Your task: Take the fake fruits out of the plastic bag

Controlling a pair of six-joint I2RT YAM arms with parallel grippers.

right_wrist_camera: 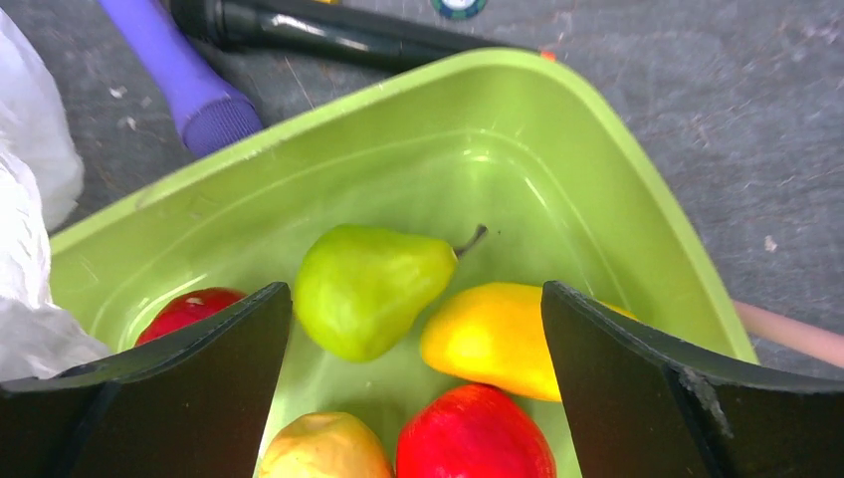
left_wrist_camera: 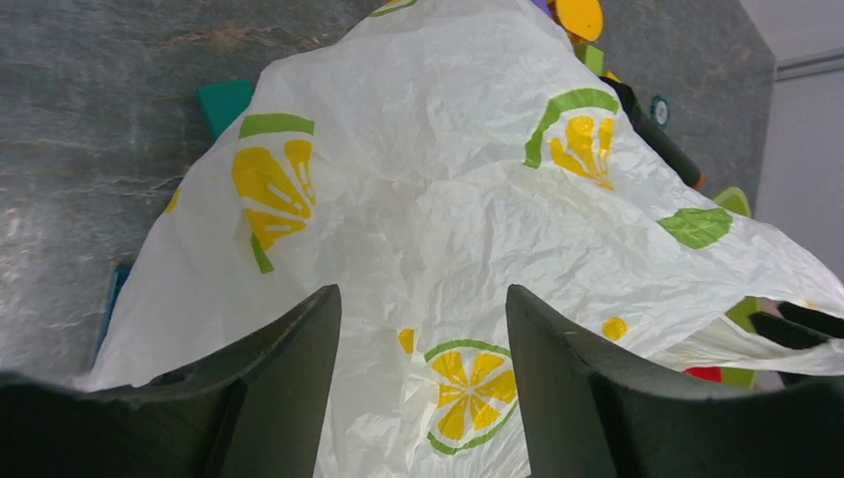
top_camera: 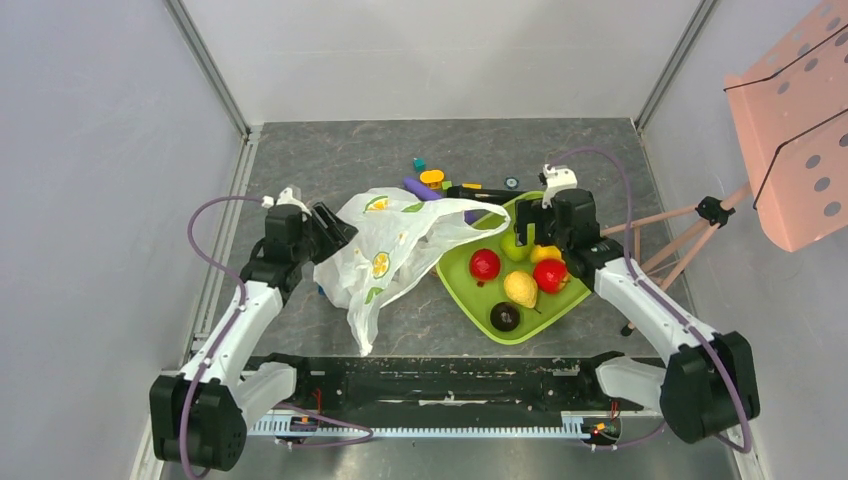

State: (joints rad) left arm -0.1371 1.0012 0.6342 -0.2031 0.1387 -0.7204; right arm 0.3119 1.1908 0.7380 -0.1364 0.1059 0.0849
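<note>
Right gripper (right_wrist_camera: 415, 299) hung over lime-green square plastic tray (right_wrist_camera: 448, 95), fingers (right_wrist_camera: 199, 388) spread wide, gripping nothing; glossy green plastic pear (right_wrist_camera: 363, 289) lay under the gap. Beside it in the tray: yellow-orange plastic fruit (right_wrist_camera: 493, 339), shiny red plastic apple (right_wrist_camera: 473, 438), second red plastic fruit (right_wrist_camera: 184, 311) partly behind one finger, pale yellow plastic pear (right_wrist_camera: 323, 448) at the view's bottom edge. Top view also showed dark purple-black plastic ball (top_camera: 505, 317) at the tray's near corner. All six fake fruits (top_camera: 520, 289) sat in the tray. Left gripper (left_wrist_camera: 423, 304) was parted too, holding nothing, thin crinkly white plastic bag printed with lemon slices and green leaves (left_wrist_camera: 448, 199) filling the view between its fingers; contact could not be told. Bag lay crumpled on grey stone-look table (top_camera: 300, 150) just left of the tray, against its rim, one loop handle (top_camera: 478, 206) reaching across to the tray's far corner. Long purple plastic cylinder (right_wrist_camera: 179, 80) and black cylindrical tool (right_wrist_camera: 328, 30) lay on the table just beyond the tray, orange toy block (top_camera: 432, 177) and teal toy block (top_camera: 419, 163) near them
</note>
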